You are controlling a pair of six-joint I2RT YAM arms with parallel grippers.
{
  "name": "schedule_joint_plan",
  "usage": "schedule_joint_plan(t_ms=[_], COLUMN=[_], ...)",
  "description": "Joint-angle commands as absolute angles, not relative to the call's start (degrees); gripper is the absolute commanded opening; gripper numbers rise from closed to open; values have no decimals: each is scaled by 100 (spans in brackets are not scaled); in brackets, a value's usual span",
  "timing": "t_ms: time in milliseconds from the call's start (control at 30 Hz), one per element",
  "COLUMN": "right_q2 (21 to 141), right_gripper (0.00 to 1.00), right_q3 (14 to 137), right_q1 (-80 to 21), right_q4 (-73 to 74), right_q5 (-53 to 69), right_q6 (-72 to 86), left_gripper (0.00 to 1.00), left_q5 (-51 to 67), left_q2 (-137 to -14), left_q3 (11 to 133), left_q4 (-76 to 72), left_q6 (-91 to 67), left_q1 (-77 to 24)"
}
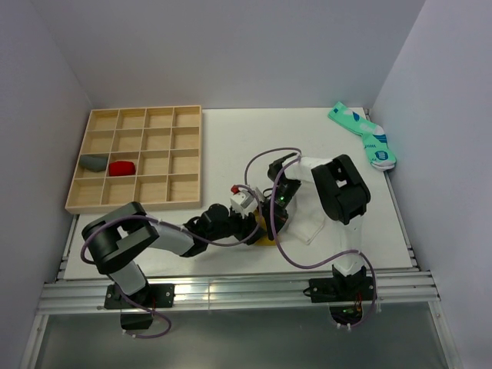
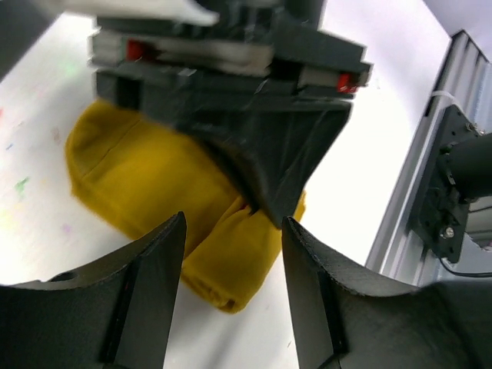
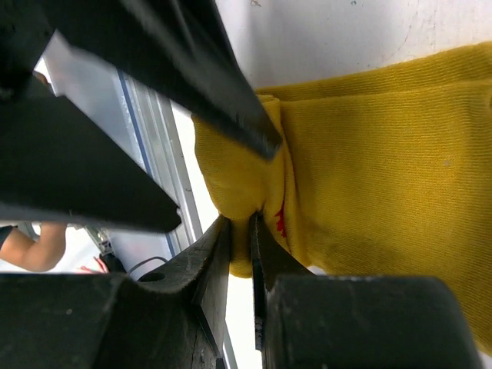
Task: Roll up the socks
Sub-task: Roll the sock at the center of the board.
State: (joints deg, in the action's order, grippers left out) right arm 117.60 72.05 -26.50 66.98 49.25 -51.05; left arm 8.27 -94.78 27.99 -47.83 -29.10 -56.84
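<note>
While the right gripper [image 3: 240, 221] is pinching a fold of the mustard-yellow sock [image 3: 369, 154], its 2 fingers are sitting almost together, with only a thin ridge of cloth between them. The sock is lying on the white table [image 1: 231, 138] close to its near edge, between the 2 arm bases, and the wrists are hiding most of it in the top view. Its fine ribbed knit is bunching where the fingers are biting, and a small red mark [image 3: 279, 219] is showing just beside the pinch. In the left wrist view the sock is lying doubled over, its rounded folded end pointing toward the camera. The left gripper [image 2: 233, 231] is hovering partly open and holding nothing, its 2 fingers framing that folded end. Whether they are touching the cloth cannot be told.
</note>
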Motion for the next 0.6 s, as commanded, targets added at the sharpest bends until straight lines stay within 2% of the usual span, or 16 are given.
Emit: schedule_joint_plan(t_ms=[0, 400, 567], right_q2=[11892, 12023, 12024], right_gripper=[12, 12, 12], right_q3=[7356, 7488, 7471], right_q1=[-2584, -2496, -2443], right_q4=[6495, 6583, 6460], right_q5=[4693, 4799, 4843], right_q6=[-5273, -5203, -5072], left_gripper=[58, 56, 51], left_q5=[1238, 1634, 1731], left_q2=[-9659, -10072, -10221], left_q3=[3050, 2874, 2839], left_q4=[-5054, -5449, -5563], left_q6=[-2637, -2918, -3050], left_q1=[-5704, -5704, -5704])
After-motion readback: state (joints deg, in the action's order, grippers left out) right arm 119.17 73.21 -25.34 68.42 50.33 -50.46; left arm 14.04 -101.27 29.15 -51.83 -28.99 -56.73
